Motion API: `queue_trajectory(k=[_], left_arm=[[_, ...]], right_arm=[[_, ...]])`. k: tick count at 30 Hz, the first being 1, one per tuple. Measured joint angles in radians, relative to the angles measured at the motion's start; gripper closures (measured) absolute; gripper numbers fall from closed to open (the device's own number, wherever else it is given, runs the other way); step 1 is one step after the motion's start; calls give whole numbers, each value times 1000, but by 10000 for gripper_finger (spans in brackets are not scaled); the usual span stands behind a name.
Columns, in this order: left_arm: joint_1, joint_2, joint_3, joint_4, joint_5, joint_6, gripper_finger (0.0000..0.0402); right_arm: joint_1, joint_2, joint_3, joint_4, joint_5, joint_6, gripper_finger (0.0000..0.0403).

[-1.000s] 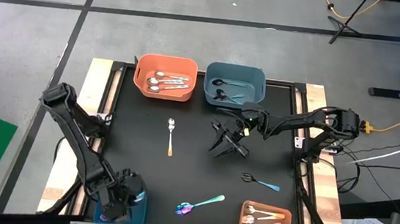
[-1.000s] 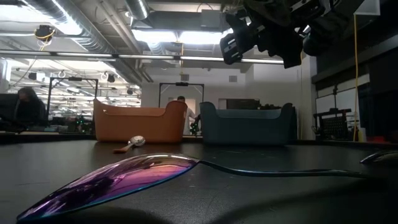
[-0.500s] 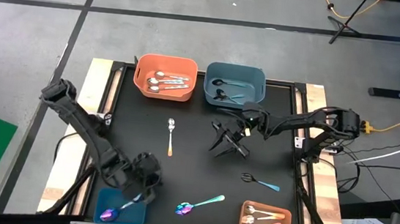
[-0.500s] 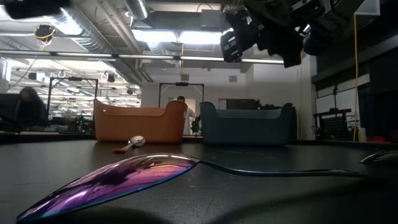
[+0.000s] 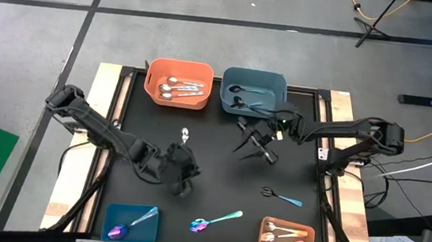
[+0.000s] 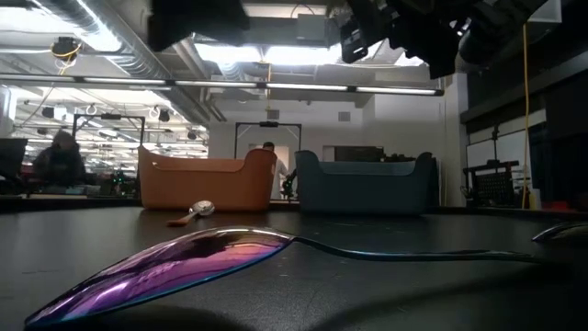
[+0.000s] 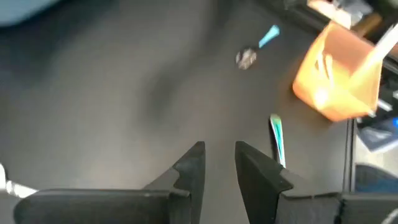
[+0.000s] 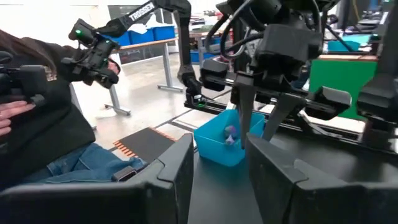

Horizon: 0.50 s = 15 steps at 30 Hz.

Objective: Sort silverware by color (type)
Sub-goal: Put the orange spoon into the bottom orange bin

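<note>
Black worktop (image 5: 214,145) lay under both my arms. My left arm stretched well above the worktop from the left edge toward the middle, its gripper (image 5: 182,179) empty, fingers a little apart, just below the orange-handled spoon (image 5: 185,139). My right arm reached in from the right, its gripper (image 5: 255,140) parted and empty near the blue bin (image 5: 254,80) of black spoons. An iridescent spoon (image 5: 214,221) and a teal-handled spoon (image 5: 280,195) lay loose nearer the front.

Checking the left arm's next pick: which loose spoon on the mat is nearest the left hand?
The orange-handled silver spoon, lying just beyond the left hand toward the far bins. The iridescent spoon sits farther off, and the black-bowled, teal-handled spoon farthest.
</note>
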Motion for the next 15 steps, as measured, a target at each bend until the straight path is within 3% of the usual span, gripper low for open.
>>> queue_trajectory(k=[10, 15], left_arm=[[161, 0, 0, 75, -2, 102, 319], [233, 0, 0, 54, -1, 101, 319]], right_arm=[[-84, -131, 0, -224, 4, -69, 270], [-94, -207, 0, -426, 117, -172, 270]])
